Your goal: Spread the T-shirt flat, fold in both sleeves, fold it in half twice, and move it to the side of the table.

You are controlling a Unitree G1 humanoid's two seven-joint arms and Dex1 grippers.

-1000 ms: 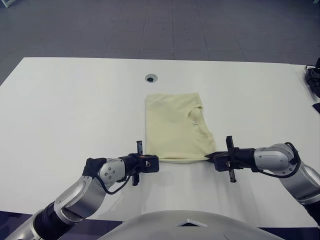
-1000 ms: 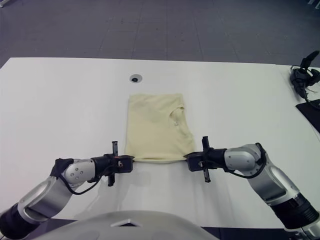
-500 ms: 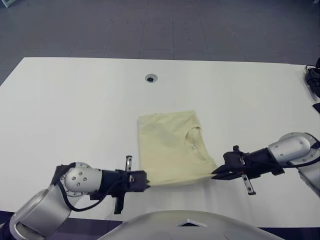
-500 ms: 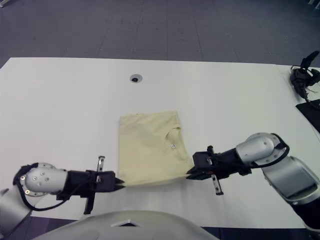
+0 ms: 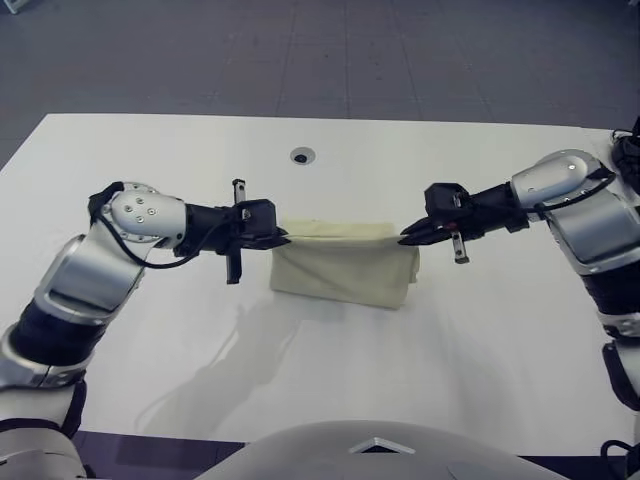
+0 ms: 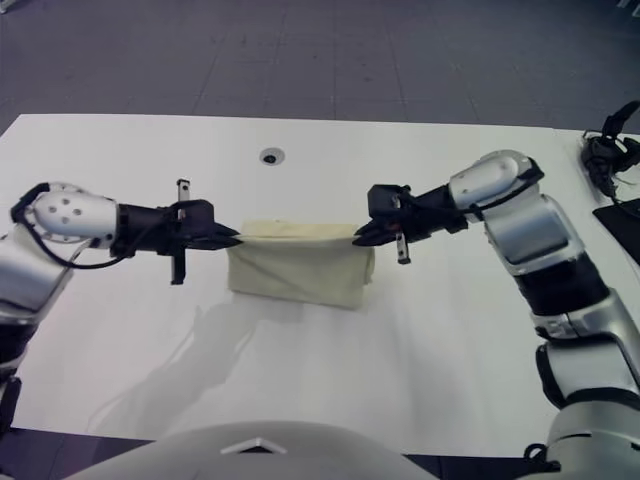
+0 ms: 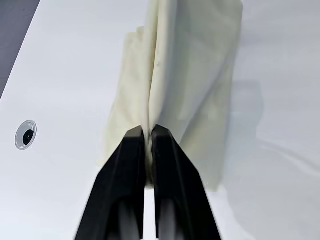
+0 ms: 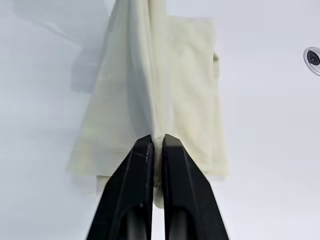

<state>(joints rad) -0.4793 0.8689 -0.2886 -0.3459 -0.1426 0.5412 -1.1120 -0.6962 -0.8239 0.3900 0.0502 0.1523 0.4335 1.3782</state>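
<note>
We find the left end effector (image 5: 283, 238) and right end effector (image 5: 405, 238) each clamped on the T-shirt (image 5: 345, 268), its top edge held taut above the table (image 5: 150, 170).

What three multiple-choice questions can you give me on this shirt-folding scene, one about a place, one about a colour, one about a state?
1. Where does the round port in the table lie?
A. Beyond the T-shirt, away from the robot
B. Under the T-shirt
C. Between the T-shirt and the robot

2. What colour is the T-shirt?
A. Dark blue
B. Pale yellow
C. Red

3. How do the left gripper and the right gripper stand?
A. Both open
B. Only the left one holds cloth
C. Each shut on one end of the T-shirt's raised edge

Answers:
1 A: the head views show the port farther up the table than the cloth.
2 B: the cloth is pale yellow in every view.
3 C: each wrist view shows cloth pinched in that gripper.
</note>
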